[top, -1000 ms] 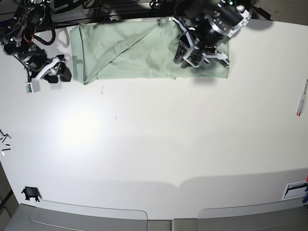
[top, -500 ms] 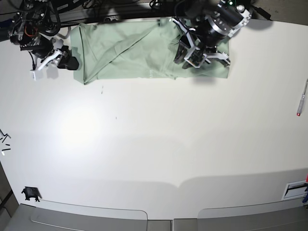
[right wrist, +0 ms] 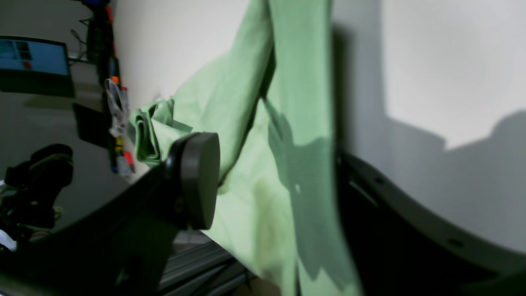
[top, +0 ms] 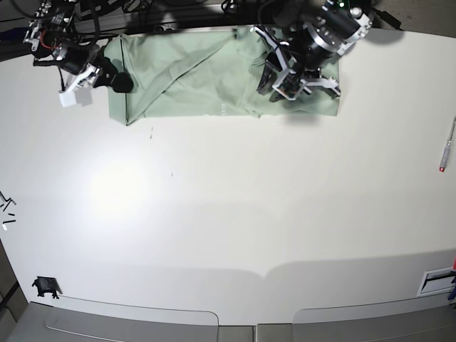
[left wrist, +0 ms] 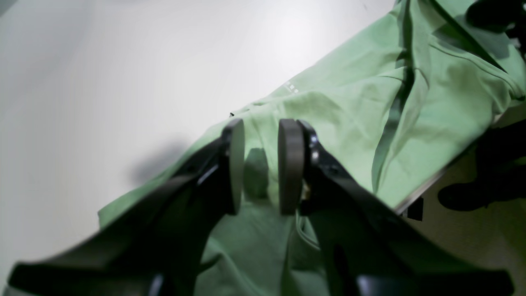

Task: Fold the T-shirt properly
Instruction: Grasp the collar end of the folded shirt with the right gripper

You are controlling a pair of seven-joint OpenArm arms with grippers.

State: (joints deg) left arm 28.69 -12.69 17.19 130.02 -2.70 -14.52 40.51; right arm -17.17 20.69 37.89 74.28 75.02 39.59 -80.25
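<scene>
Base view, read from its left: the right claw [top: 107, 76] sits at the left edge of the T-shirt [top: 192, 75], at the far end of the white desk [top: 228, 214]. The right wrist view shows its jaws spread wide, one round pad [right wrist: 199, 179] over the green cloth and the other finger down beside the shirt's edge against the desk, so the cloth's border lies between them; nothing is pinched.

Across the middle, the pale mint-green shirt lies spread along the desk's far edge as a long band, with diagonal folds and creases running through it and a small row of pale marks near its front hem.

Further right, the left claw [top: 287, 77] is over the shirt's right part. In the left wrist view its two round pads [left wrist: 291, 164] stand partly apart with a narrow gap, cloth visible behind the gap; whether any fabric is caught between them cannot be told.

At the far right edge of the desk lies a thin pen [top: 447, 146], well apart from the shirt.
</scene>
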